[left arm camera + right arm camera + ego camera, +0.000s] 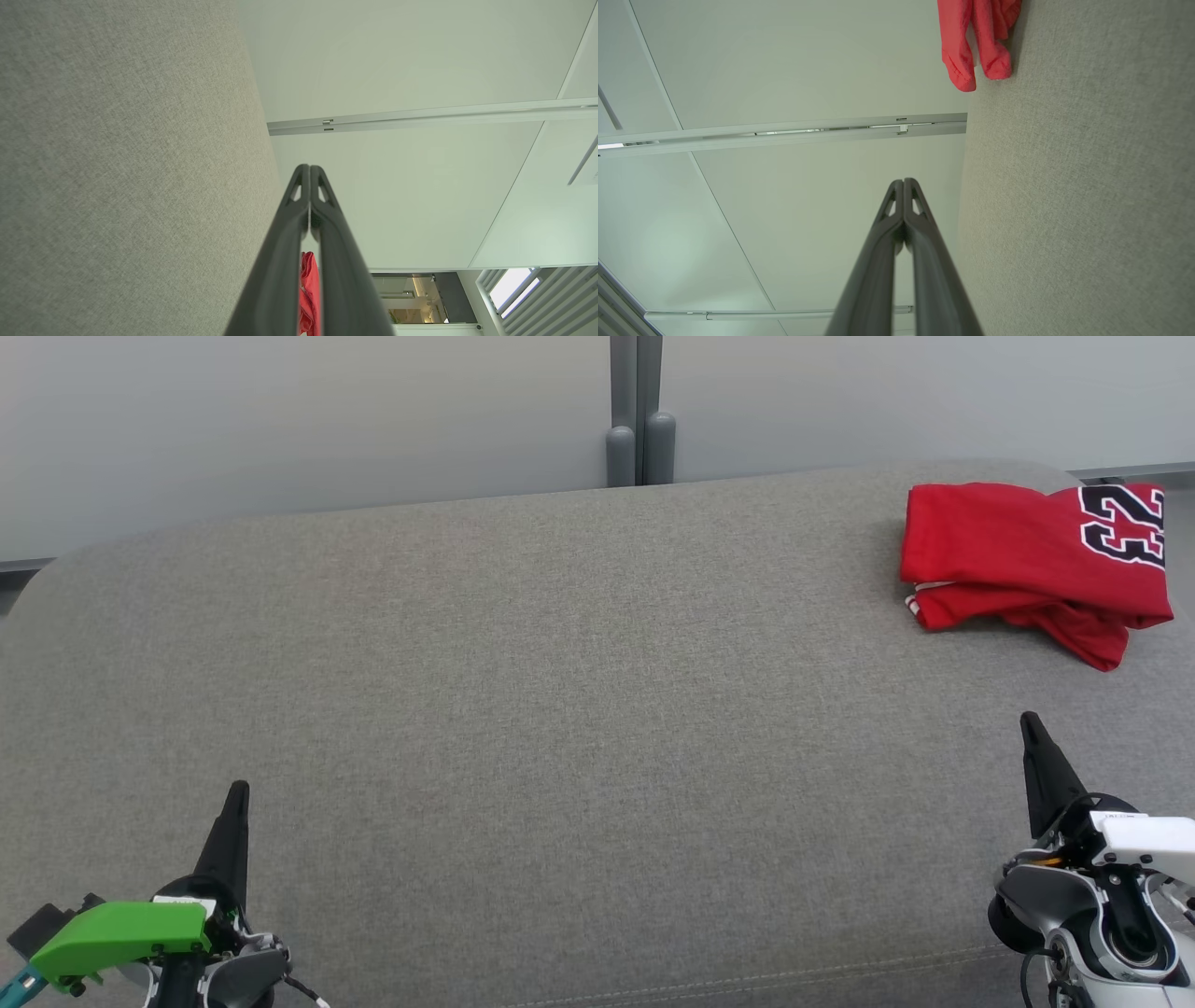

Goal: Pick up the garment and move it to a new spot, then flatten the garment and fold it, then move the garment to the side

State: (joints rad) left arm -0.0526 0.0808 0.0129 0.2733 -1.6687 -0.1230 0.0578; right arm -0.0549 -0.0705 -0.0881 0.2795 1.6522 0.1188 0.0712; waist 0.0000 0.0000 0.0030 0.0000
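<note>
At the near left, the left hand (239, 788) hovers over the desk (560, 709), its two dark fingers pressed together to a single point; a green part (117, 933) on its wrist is cut off by the frame's corner. The desk's grey fabric top stretches bare through the middle, with a stitched seam (747, 980) along its near edge. Beyond its far edge two grey posts rise side by side against a pale wall (280, 420). At the far right the garment (1018, 551), red with a black-and-white number, lies folded and bunched, its lower layers hidden under the top one. From the left wrist it (309, 289) is a sliver between the fingers; the right wrist view crops it (971, 42). At the near right the right hand (1029, 717) is also pressed together, well apart from the garment, nothing between them.
</note>
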